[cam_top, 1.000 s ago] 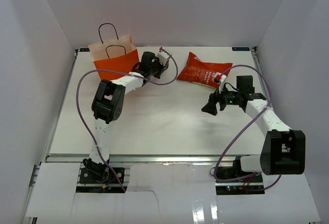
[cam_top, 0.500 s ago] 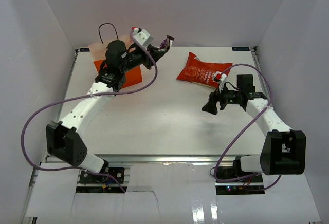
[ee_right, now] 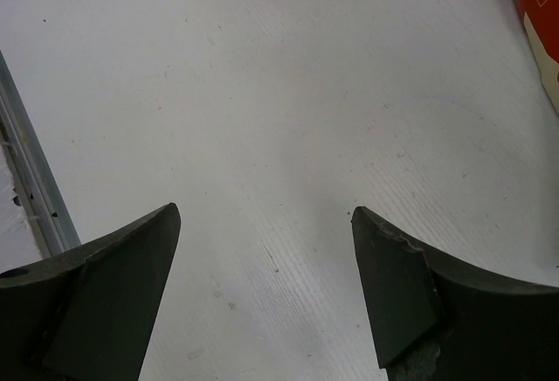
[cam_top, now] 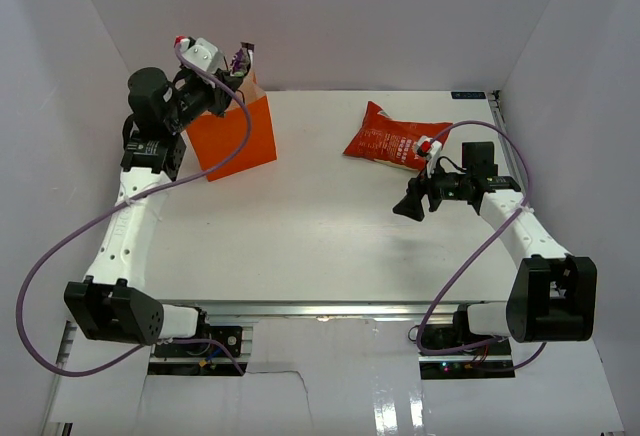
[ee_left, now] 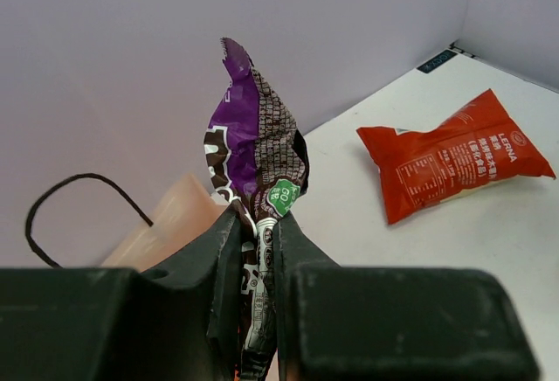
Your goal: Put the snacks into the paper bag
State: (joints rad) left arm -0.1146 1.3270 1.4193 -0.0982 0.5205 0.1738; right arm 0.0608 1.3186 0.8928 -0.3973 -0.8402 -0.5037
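Left gripper (ee_left: 258, 224) pinches purple packet (ee_left: 253, 149) above orange paper bag (cam_top: 235, 136), far-left corner | right gripper (ee_right: 265, 215) spread wide, low over table (cam_top: 300, 226) right side | red chip bag (cam_top: 395, 136) lies far-right.

a white table (ee_right: 262, 93) lies under the right gripper (ee_right: 265, 213), a metal rail (ee_right: 31, 171) at the table's edge off to its left, and pale walls (cam_top: 400, 16) stand beyond.

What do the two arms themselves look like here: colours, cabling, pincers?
Both arms have white links with bulky black joint housings, and a purple cable loops loosely along each. The left pincer and right pincer have dark, wedge-shaped fingers.
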